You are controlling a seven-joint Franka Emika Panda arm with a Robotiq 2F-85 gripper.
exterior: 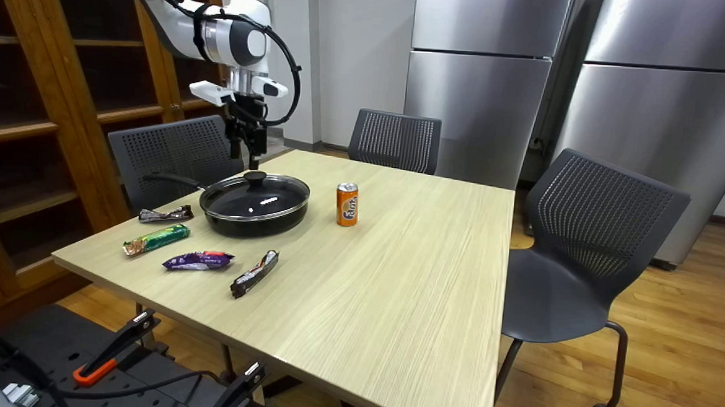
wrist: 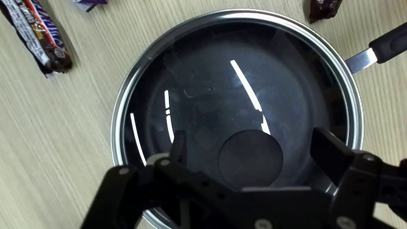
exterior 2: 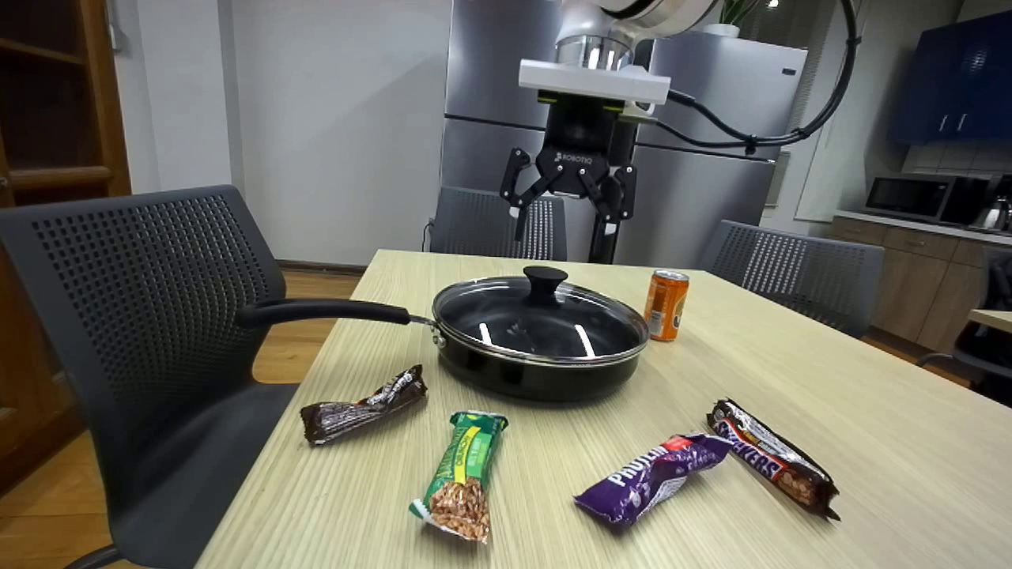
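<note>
Gripper (exterior 2: 563, 231): your jaws stood apart above the knob (wrist: 251, 159).
Lid (wrist: 206, 105): sat on the black pan (exterior 2: 538, 381), upon the table (exterior: 420, 293).
Handle (wrist: 391, 43): pointed to two o'clock in your wrist view.
Fanta can (exterior: 347, 206): stood at three o'clock from the pan in both exterior views.

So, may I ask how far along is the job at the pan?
Not done yet, it seems: the pincer hangs above the knob, which appears between its open jaws in the wrist view. In hand: nothing is gripped. Left: the knob is not yet grasped; the lid sits on the pan.
</note>
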